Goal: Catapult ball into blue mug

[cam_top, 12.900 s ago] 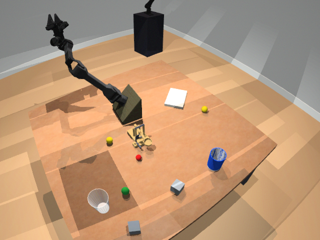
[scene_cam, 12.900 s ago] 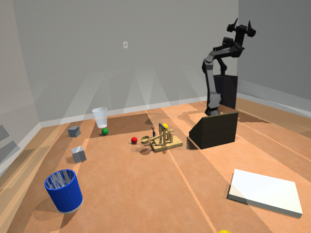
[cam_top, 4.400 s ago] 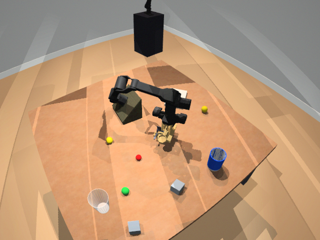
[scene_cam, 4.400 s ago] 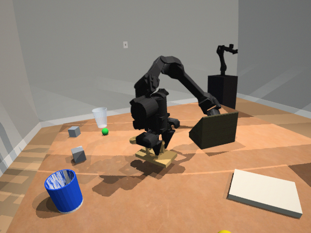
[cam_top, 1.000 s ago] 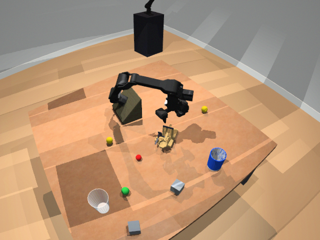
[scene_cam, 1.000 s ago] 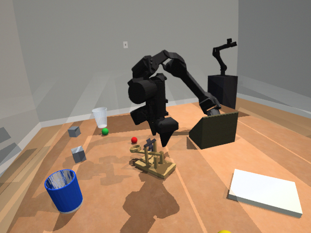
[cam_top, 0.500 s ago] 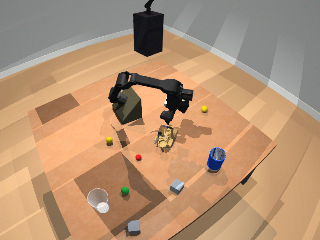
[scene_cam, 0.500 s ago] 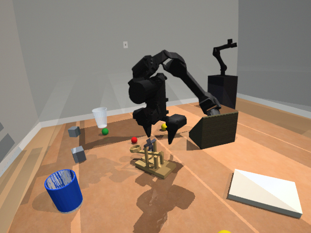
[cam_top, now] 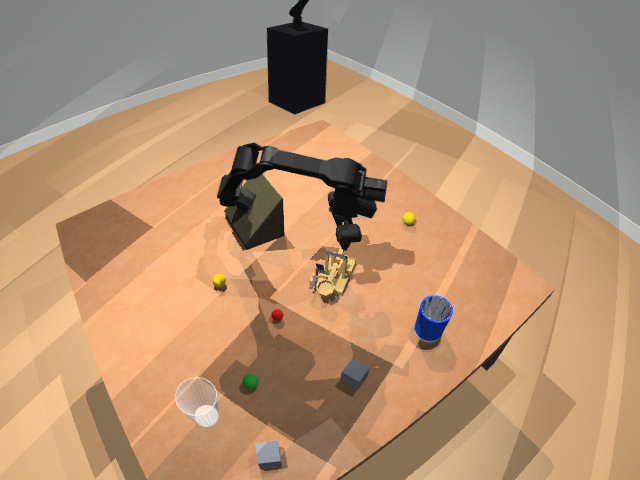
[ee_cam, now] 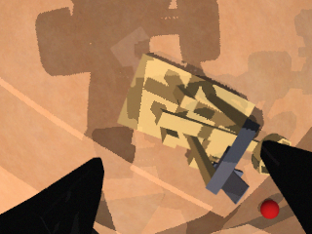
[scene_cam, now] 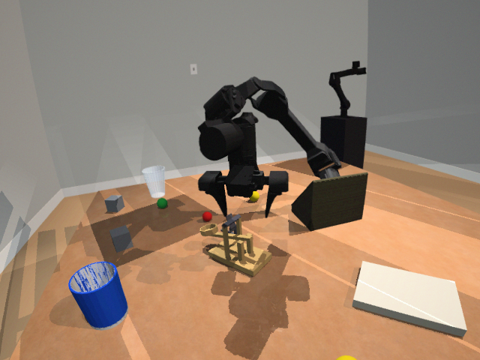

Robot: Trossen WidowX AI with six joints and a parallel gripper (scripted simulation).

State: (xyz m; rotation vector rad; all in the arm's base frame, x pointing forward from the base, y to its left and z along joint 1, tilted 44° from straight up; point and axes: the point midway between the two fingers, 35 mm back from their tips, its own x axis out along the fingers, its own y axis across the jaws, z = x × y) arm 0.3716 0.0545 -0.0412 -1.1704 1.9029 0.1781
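Note:
A small wooden catapult [cam_top: 345, 279] [scene_cam: 253, 267] [ee_cam: 156, 73] stands on the table, its cup toward the red ball's side. No ball shows in the cup. My gripper [scene_cam: 246, 216] [ee_cam: 185, 158] is wide open and empty, pointing down above the catapult; in the wrist view the right finger partly covers the cup. The blue mug [cam_top: 431, 322] [scene_cam: 102, 300] stands upright, apart from the catapult. A red ball [cam_top: 277, 314] [scene_cam: 207, 216] [ee_cam: 269, 209], a green ball [cam_top: 250, 381] [scene_cam: 162, 203] and two yellow balls [cam_top: 219, 281] [cam_top: 408, 218] lie on the table.
A dark wedge block [cam_top: 269, 219] [scene_cam: 337, 201] stands by the arm's base. A clear cup [cam_top: 196, 397] [scene_cam: 154, 181] and two grey blocks [cam_top: 354, 374] [cam_top: 268, 454] stand beyond the balls. A white slab [scene_cam: 410, 294] lies on the table. Another arm stands on a black pedestal [cam_top: 297, 69].

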